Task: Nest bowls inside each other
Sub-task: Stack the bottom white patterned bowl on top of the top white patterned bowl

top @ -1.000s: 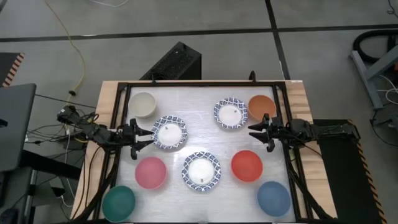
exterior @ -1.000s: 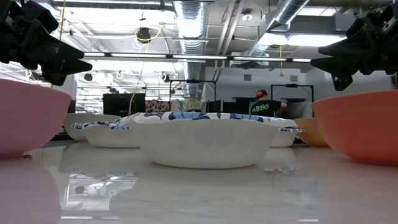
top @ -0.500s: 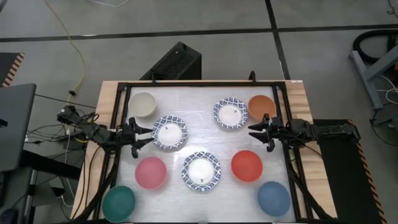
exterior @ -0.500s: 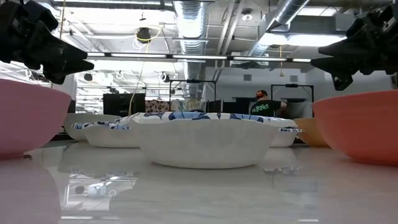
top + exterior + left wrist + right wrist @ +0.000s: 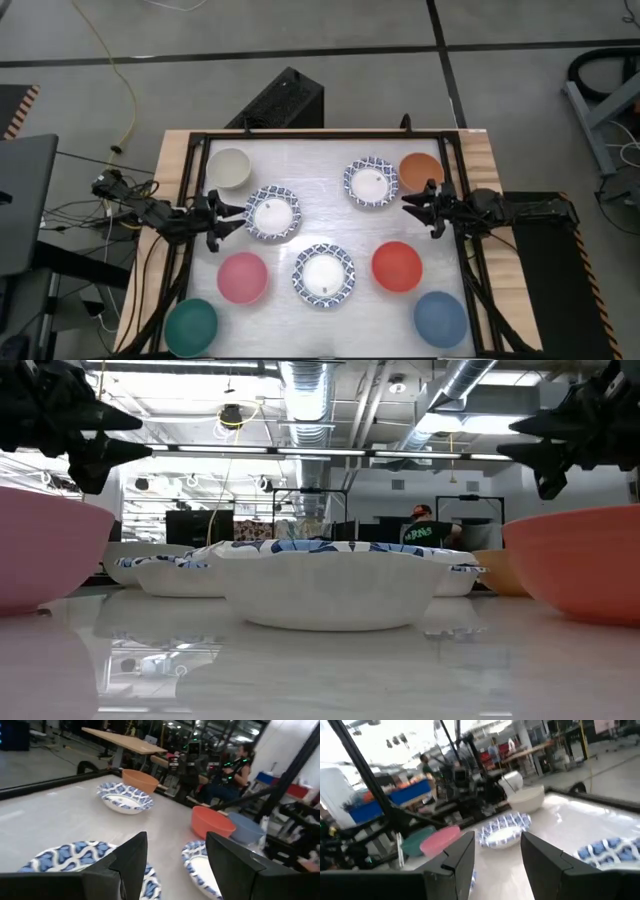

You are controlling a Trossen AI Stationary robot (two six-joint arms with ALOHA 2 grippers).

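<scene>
The white table [image 5: 320, 205] stood inside a dark frame on a grey workshop floor. The left gripper [image 5: 232, 218] hung at the table's left edge with its fingers apart and nothing between them, just beside a blue-rimmed bowl [image 5: 272, 213]; the cream bowl [image 5: 229, 168] and pink bowl [image 5: 242, 277] lay near, the green bowl [image 5: 191, 326] farther off. The right gripper [image 5: 411, 208] hung opposite, also spread and empty, between the orange bowl [image 5: 420, 172] and red bowl [image 5: 396, 266]. None were nested.
</scene>
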